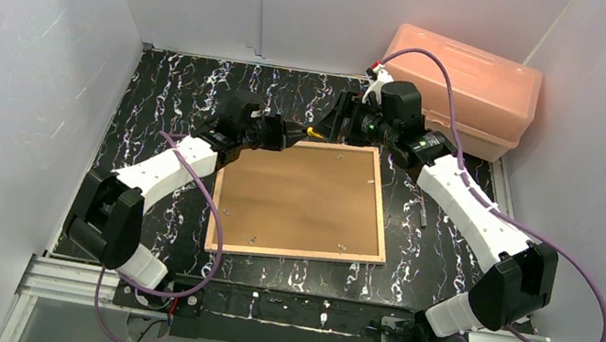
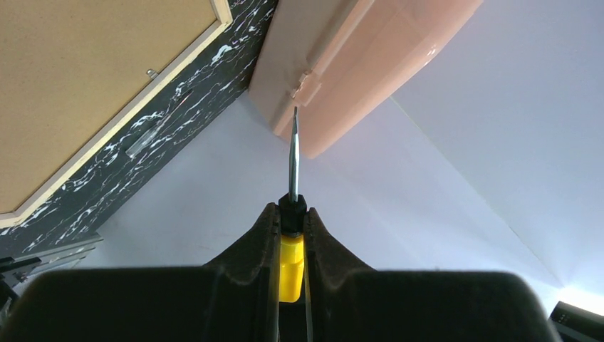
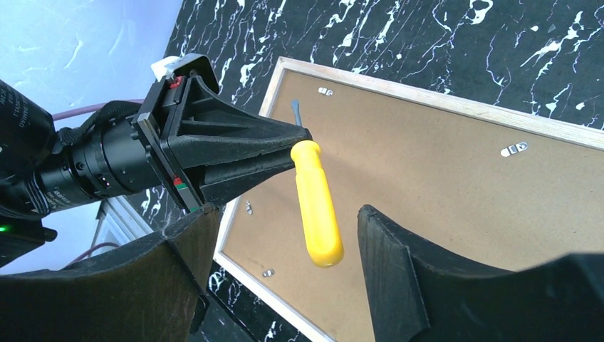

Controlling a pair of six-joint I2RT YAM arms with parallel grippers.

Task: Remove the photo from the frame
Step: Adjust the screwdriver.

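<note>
A large flat square frame [image 1: 295, 254] lies face down in the middle of the table [image 1: 174, 84]. Its thin pale wood edges surround a plain matte brown board [image 1: 300, 194]. Small silver clips [image 3: 514, 149] sit along the board's edges. We cannot see the photo.

Over the middle of the frame's far edge, the left claw [image 2: 292, 212] is clamped tight on a screwdriver [image 3: 317, 206], gripping it where the smooth yellow plastic handle meets the thin grey metal shaft. The shaft's tip is in the air, clear of the frame.

The right claw [image 3: 286, 214] stands wide open at the frame's far edge. Its blunt black fingers sit on either side of the yellow handle, apart from it and gripping nothing.

The table is glossy black with white marble-like veins. A rounded, pale pink plastic box [image 1: 471, 88] with a ribbed lid stands in the far right corner. Plain white walls [image 1: 24, 41] close in the table on three sides. Purple cables [image 1: 595, 294] loop from both white and black arms.
</note>
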